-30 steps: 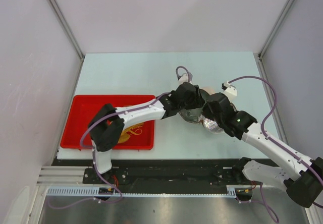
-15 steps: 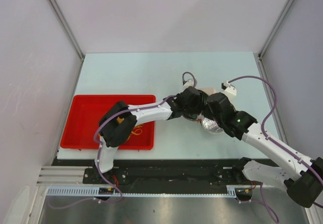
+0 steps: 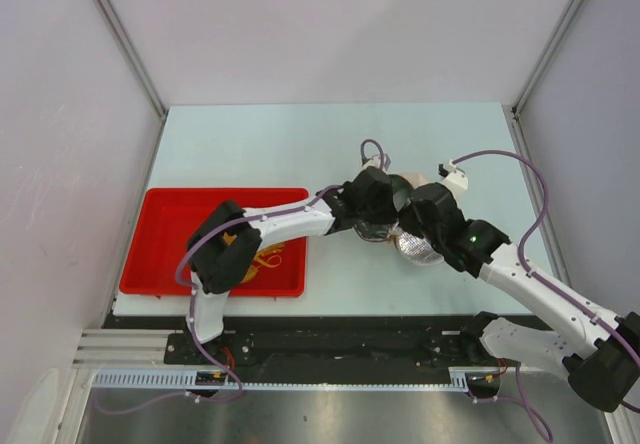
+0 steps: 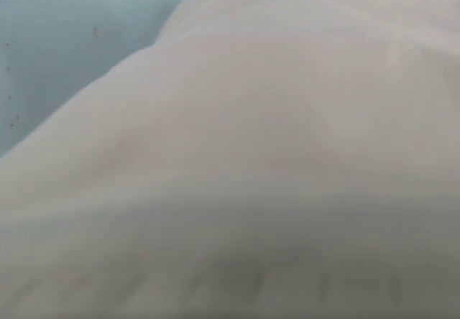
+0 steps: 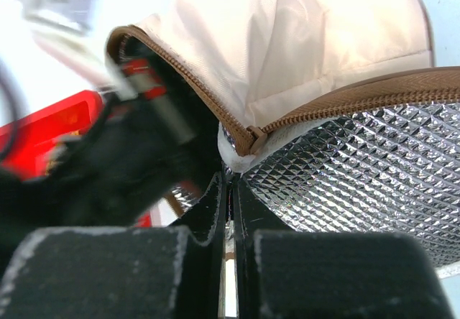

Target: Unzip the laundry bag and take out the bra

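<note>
Where the laundry bag (image 3: 420, 251) lies toward the table's right edge, its rim is clamped by the right gripper (image 5: 231, 187); the state of the left gripper (image 3: 388, 226) jaws cannot be told.

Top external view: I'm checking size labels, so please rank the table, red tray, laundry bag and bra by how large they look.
1. table
2. red tray
3. laundry bag and bra: both are largely hidden, so their order is unsure.
</note>
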Controlling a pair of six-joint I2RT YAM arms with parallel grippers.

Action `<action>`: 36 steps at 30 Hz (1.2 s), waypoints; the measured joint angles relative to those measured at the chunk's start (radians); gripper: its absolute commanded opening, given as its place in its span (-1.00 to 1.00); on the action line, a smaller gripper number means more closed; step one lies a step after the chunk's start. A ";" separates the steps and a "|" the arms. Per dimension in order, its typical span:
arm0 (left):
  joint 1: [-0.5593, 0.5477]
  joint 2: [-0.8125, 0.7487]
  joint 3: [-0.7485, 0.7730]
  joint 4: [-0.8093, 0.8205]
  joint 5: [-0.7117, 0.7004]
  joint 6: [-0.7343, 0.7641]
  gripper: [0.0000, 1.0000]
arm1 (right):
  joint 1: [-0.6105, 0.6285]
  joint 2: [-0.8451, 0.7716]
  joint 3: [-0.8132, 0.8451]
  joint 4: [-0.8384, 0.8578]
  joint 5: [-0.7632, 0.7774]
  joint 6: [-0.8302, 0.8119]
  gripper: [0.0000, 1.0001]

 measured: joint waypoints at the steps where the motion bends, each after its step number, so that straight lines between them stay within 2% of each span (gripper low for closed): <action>1: 0.008 -0.020 -0.005 -0.013 0.018 0.007 -0.99 | -0.005 -0.002 0.000 0.000 -0.005 0.000 -1.00; 11: 0.047 -0.299 -0.048 -0.053 0.205 0.062 -0.99 | -0.137 -0.006 -0.058 0.023 -0.052 0.000 -1.00; 17: 0.051 -0.330 -0.045 -0.069 0.345 0.067 -0.99 | -0.162 0.006 -0.089 0.048 -0.101 0.004 -1.00; 23: 0.083 -0.412 -0.082 -0.115 0.401 0.060 -0.99 | -0.193 0.023 -0.099 0.079 -0.148 0.008 -1.00; 30: 0.317 -0.715 -0.090 -0.207 0.385 0.079 -0.99 | -0.216 0.023 -0.118 0.093 -0.174 0.002 -1.00; 36: 0.491 -1.045 -0.233 -0.352 0.298 0.112 -0.99 | -0.229 0.023 -0.120 0.097 -0.193 -0.006 -1.00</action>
